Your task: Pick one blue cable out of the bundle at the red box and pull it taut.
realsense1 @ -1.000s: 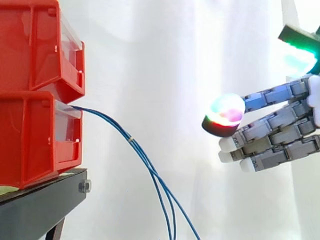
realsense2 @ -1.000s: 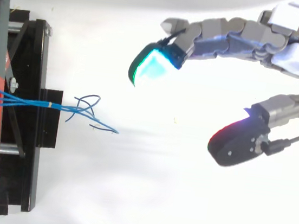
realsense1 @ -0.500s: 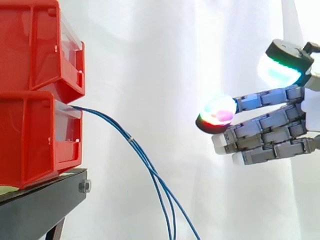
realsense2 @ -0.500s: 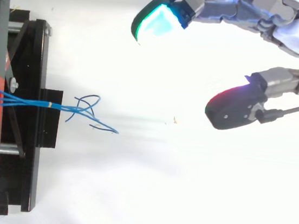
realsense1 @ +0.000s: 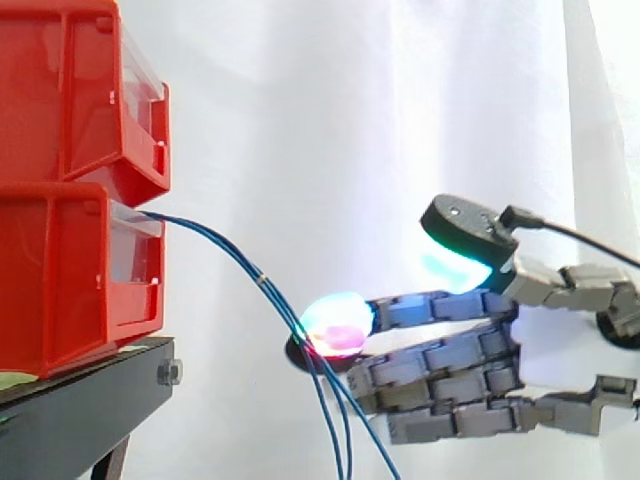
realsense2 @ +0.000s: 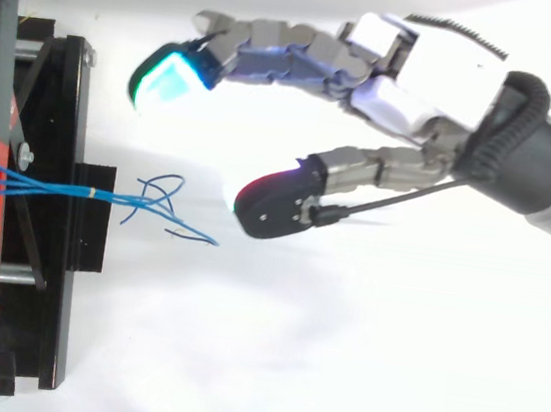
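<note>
The grey jointed hand (realsense2: 422,73) is held spread and empty beside thin blue cables (realsense1: 262,283) hanging from the red plastic box (realsense1: 70,270); several bunched strands could be caught together.

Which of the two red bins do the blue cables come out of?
The lower bin: the blue cables leave over its front edge, just below the upper bin.

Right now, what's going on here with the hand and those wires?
The robot hand is open beside a bundle of blue cables that hangs slack from the lower red box on the black stand. Seen from above, its glowing fingertips sit near the loose cable ends without touching them. Nothing is gripped or pulled taut yet.
</note>
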Controlling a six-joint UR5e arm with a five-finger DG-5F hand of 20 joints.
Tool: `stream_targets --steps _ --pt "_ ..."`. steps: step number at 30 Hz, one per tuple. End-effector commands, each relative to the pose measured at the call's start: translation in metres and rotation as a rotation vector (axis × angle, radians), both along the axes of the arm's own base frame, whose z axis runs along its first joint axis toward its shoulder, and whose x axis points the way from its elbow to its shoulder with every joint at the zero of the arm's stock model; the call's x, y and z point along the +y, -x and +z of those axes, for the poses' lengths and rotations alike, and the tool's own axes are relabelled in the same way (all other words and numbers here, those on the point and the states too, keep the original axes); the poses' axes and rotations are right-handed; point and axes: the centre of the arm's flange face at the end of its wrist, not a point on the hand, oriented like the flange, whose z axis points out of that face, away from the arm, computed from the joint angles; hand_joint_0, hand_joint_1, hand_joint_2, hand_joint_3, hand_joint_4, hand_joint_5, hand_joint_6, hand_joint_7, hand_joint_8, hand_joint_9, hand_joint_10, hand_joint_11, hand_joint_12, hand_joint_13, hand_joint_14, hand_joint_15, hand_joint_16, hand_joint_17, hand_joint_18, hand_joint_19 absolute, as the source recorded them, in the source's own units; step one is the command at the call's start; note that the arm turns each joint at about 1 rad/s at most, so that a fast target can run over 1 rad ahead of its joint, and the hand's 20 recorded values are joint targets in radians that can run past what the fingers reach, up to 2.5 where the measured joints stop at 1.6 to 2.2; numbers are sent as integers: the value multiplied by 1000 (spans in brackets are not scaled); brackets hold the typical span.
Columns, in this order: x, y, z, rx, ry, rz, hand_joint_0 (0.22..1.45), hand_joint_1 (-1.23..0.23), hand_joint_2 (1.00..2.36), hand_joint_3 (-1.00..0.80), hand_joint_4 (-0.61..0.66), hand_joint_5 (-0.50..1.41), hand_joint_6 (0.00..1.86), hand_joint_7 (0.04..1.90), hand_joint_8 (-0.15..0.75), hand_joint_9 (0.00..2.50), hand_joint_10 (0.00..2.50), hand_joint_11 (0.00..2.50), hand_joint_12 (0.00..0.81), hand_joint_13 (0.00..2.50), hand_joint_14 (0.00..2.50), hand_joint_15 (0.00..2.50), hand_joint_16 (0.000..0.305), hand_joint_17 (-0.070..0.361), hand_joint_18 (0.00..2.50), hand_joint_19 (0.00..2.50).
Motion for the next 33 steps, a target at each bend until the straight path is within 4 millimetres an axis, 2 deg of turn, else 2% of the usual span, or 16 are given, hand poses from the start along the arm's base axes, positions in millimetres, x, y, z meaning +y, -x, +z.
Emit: stream_targets --steps 1,6,11,14,15,17,19,23,33 --pt "6 -13 -16 -18 -18 14 518 -687 1000 -500 257 -194 502 770 269 420 5 237 323 75 3 112 53 118 0 138" --pt "12 -17 -12 -41 4 19 518 -687 1000 -500 258 -193 502 769 268 420 5 230 322 73 4 108 52 118 0 142" --pt "19 -22 -36 -41 -2 29 519 -683 1000 -500 258 -193 502 768 270 423 5 229 322 76 3 105 52 118 0 149" --pt "23 -33 -35 -82 -14 37 520 -683 1000 -500 273 -188 502 782 273 439 5 234 321 82 3 101 52 117 0 143" --pt "24 -34 -40 -78 -11 42 524 -679 1000 -500 283 -181 502 807 278 458 5 251 320 96 3 106 52 116 0 153" --pt "34 -43 -32 -94 -3 75 528 -694 1000 -500 291 -170 502 827 281 483 5 223 322 125 3 89 52 116 11 119" --pt "36 -44 -31 -93 0 82 533 -693 1000 -500 304 -165 503 859 282 495 5 232 320 132 2 97 51 115 17 130" --pt "42 -55 -14 -107 4 106 547 -695 1000 -500 316 -151 503 928 285 523 6 245 317 148 1 95 50 113 40 136" --pt "43 -59 -8 -88 8 110 604 -707 1002 -479 250 -118 502 1169 286 553 7 270 308 182 3 91 47 107 87 137"
